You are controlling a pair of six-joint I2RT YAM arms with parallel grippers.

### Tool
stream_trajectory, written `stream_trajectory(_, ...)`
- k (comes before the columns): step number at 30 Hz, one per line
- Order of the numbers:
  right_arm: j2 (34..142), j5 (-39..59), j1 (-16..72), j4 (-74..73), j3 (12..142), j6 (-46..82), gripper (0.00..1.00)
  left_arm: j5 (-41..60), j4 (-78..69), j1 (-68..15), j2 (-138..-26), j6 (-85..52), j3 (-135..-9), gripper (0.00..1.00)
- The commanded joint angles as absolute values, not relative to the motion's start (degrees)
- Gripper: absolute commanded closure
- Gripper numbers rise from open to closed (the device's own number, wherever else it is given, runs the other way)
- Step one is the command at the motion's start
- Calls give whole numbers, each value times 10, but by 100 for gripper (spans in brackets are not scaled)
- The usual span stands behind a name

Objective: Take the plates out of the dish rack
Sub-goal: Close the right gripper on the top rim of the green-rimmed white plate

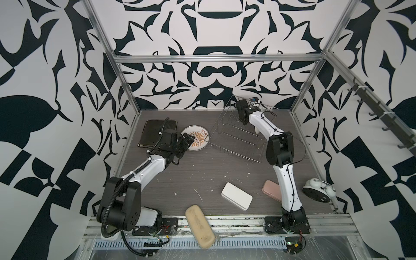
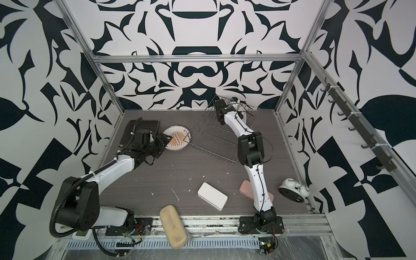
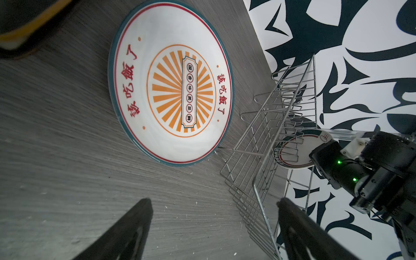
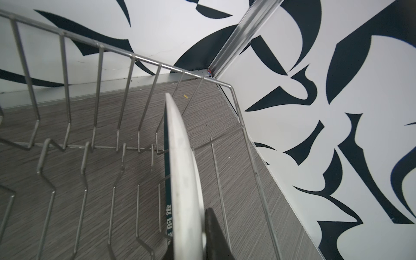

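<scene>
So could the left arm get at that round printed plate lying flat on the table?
Probably yes. The left pincer stands open close by the round printed plate, with only bare table between them; the dish rack sits off to one side. Its flat rim may be awkward to pinch.

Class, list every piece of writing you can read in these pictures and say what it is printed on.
"該吃飯了": red, printed twice on the rim of the round plate.
"吃香味美菜鲜": six circled characters on that plate's centre banner; small, reading uncertain.
Dark rim print on the second plate, standing in the dish rack: too blurred to read.
</scene>
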State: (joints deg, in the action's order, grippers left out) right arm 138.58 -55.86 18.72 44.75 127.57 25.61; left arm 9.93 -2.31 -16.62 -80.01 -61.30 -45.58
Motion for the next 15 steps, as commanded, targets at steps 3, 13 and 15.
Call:
stream_trajectory(3, 1372, -563, 189, 443, 1295, 267, 88, 98, -18, -167, -789, -613, -455, 8)
stream_trajectory(13, 1366, -568, 189, 440, 1295, 267, 92, 99, -18, -167, -788, -614, -456, 8)
stream_trajectory(15, 1365, -568, 188, 438, 1294, 267, 94, 99, -18, -167, -786, -614, -455, 8)
